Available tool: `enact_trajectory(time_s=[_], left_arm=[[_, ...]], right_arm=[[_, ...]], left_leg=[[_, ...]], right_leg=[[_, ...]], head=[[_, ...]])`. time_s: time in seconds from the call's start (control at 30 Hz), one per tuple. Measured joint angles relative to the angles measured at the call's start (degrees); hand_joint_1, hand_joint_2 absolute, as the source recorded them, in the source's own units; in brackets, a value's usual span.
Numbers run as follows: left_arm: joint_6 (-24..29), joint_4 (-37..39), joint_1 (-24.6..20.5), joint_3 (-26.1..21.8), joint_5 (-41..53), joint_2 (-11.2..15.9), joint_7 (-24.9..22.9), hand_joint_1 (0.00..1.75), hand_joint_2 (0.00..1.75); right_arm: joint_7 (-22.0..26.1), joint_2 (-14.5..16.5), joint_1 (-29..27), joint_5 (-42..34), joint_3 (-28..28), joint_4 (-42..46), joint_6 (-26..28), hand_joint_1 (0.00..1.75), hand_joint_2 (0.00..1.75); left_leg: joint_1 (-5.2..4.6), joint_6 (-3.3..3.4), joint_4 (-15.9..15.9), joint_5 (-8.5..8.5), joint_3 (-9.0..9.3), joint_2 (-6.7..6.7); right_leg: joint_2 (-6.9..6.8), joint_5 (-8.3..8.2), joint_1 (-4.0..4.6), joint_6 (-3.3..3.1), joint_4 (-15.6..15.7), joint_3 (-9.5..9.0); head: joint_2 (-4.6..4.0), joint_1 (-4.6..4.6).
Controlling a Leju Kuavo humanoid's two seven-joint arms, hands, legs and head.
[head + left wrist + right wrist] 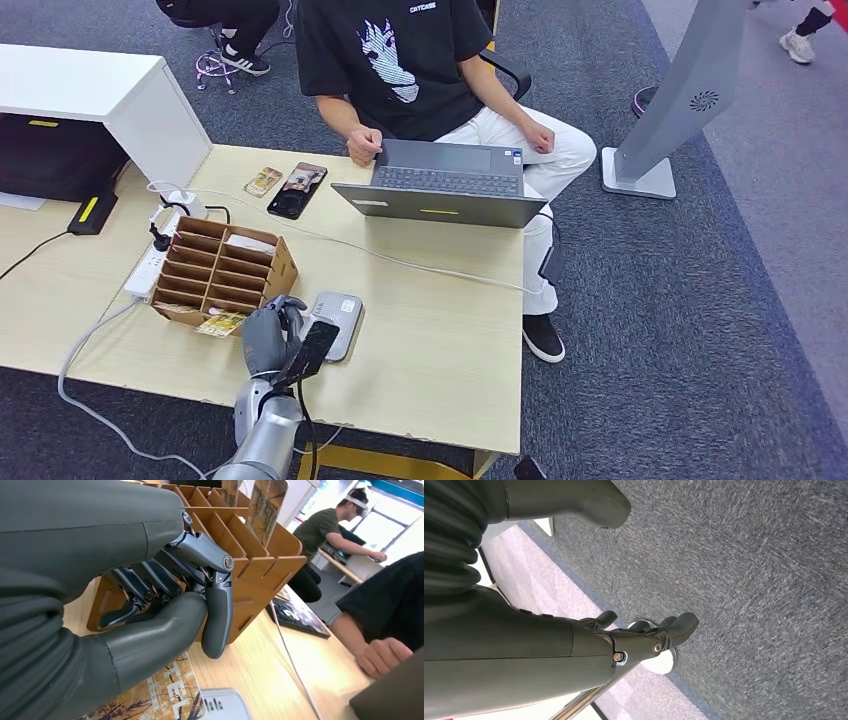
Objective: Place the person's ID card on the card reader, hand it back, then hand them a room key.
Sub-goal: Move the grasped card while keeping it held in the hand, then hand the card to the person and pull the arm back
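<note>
left hand [268, 338] fingers curled, empty, over "tel"-lettered card [157, 698]; right hand [634, 639] loosely spread

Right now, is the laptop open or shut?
Open. The laptop sits on the table with its lid raised and keyboard exposed toward the seated person, whose hand rests at its edge.

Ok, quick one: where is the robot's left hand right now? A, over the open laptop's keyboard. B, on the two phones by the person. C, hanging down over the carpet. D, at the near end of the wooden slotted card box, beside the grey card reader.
D: in the head view the left hand sits at the near end of the wooden card box, beside the grey card reader; the laptop is across the table.
</note>
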State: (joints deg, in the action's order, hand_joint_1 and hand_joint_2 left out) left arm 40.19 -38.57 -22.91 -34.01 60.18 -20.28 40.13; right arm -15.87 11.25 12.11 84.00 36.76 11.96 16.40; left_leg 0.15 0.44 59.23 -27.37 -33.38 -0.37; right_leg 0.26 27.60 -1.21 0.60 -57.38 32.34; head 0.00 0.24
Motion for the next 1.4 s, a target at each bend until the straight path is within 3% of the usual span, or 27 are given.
enact_trajectory(time_s=[0.3,0.67,1.3,1.4], left_arm=[[0.03,-8.38,0.14,6.77,-5.56,0.11,0.0,1.75,1.75],[0.07,-29.54,0.03,13.76,12.19,1.77,0.0,1.75,1.75],[0.04,-46.07,-0.65,16.03,11.3,3.51,0.0,1.75,1.75],[0.04,-47.24,-1.91,15.78,14.35,4.92,0.0,1.75,1.75]], right_arm=[[0.34,-0.04,0.15,0.02,0.0,0.0,-0.05,0.0,1.75],[0.35,-0.06,0.58,0.16,-0.4,0.0,-0.81,0.0,1.75],[0.25,-0.06,0.55,-0.15,-0.61,0.0,-0.57,0.0,1.75],[0.25,-0.06,0.35,-0.49,-0.6,0.0,-0.55,0.0,1.75]], left_leg=[[0.01,0.0,0.0,0.0,-0.01,-0.01],[0.01,0.0,0.0,0.0,-0.01,-0.01],[0.01,0.0,0.0,0.01,-0.01,-0.01],[0.02,-0.01,0.0,0.01,-0.01,-0.01]], right_leg=[[-0.01,0.0,0.01,0.0,-0.01,-0.01],[-0.01,0.0,0.01,0.0,-0.01,-0.01],[-0.01,0.0,0.01,0.0,-0.01,-0.01],[-0.01,0.0,0.02,-0.01,-0.02,-0.01]], head=[[-0.01,0.0],[0.0,0.01],[0.0,0.0],[0.0,0.01]])
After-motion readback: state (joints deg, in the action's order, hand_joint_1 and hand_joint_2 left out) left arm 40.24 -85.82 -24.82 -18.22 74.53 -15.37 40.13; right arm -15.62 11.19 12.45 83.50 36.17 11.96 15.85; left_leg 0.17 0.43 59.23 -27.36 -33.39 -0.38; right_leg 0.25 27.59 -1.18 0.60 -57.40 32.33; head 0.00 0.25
